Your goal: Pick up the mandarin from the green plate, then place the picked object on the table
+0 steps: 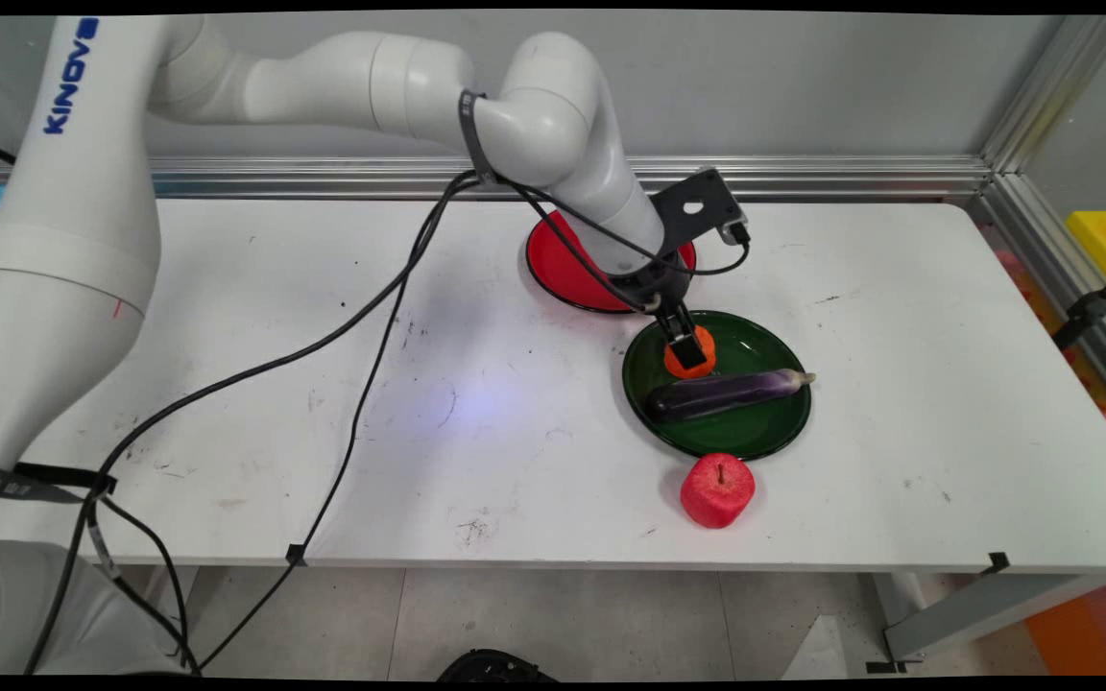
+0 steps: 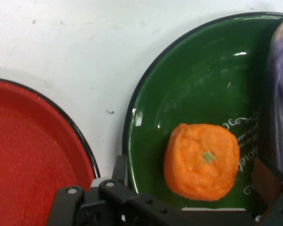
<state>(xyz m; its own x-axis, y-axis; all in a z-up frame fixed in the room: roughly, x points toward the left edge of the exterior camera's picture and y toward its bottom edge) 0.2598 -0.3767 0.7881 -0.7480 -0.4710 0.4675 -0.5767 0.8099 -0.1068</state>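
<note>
Red plate (image 1: pixel 563 269) at left on the white desk (image 1: pixel 275 384). Gripper (image 1: pixel 685 338) low over the green plate (image 1: pixel 764 422), fingers (image 2: pixel 266 181) spread wide either side of the orange (image 2: pixel 201 160). The hand view alone shows that gap; only the main view shows the whole eggplant (image 1: pixel 726 393) and the red apple (image 1: pixel 717 489).

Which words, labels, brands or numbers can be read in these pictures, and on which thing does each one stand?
"KINOV": blue letters on the arm's big white link, cut off by the picture's top edge.
White ornate lettering on the green plate, beside the orange: partly hidden, too blurred to read.
Print on the black strap around the arm's base: too small to read.
Nothing else bears text.
</note>
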